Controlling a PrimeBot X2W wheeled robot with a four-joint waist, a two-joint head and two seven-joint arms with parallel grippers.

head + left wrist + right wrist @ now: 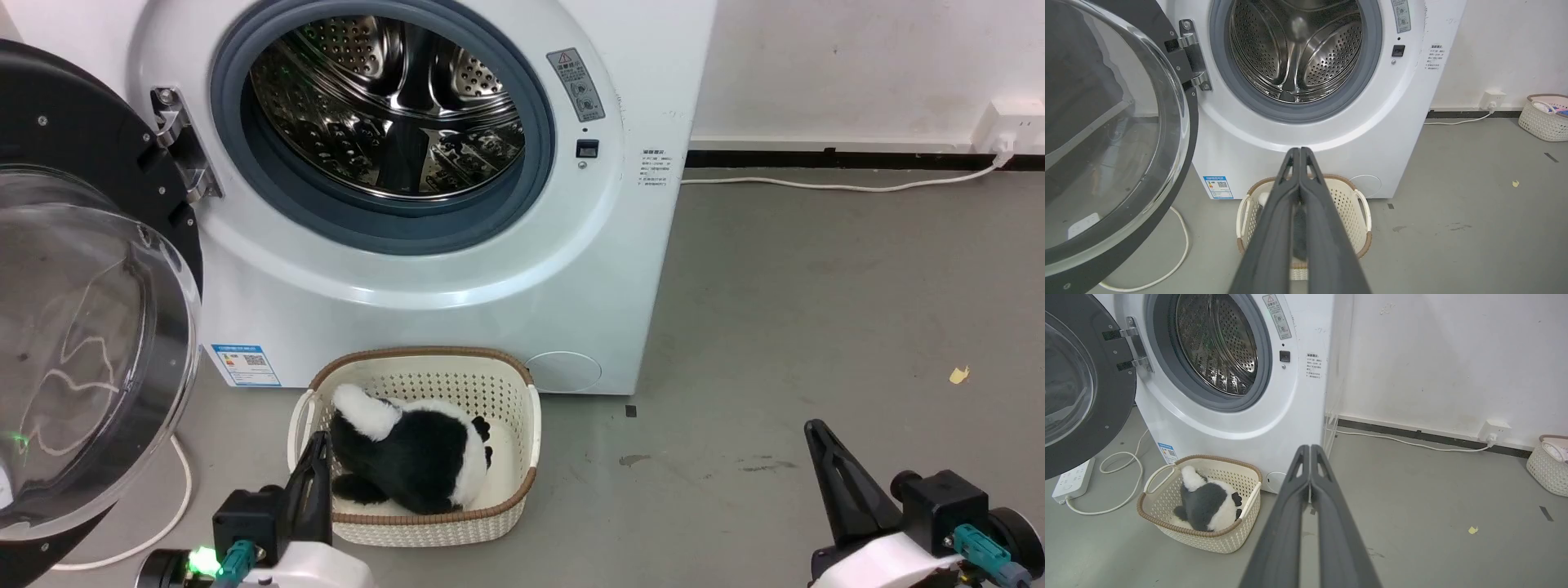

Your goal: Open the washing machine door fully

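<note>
The washing machine door [82, 327], glossy black with a domed clear window, stands swung wide on its hinge [184, 155], at my left of the white machine [457, 327]. On the floor [816, 310] before it, a cream basket [522, 425] holds a black-and-white plush [408, 457], perhaps a panda. My left pincer [1300, 152] and right pincer [1310, 448] are both pressed together, holding nothing

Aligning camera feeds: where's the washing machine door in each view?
Head view: door along the left edge, swung open.
Left wrist view: door across the left third, top to bottom.
Right wrist view: door in the upper left corner.
Shared landmark: the metal hinge at the door's right edge, beside the drum opening, in all three.
</note>
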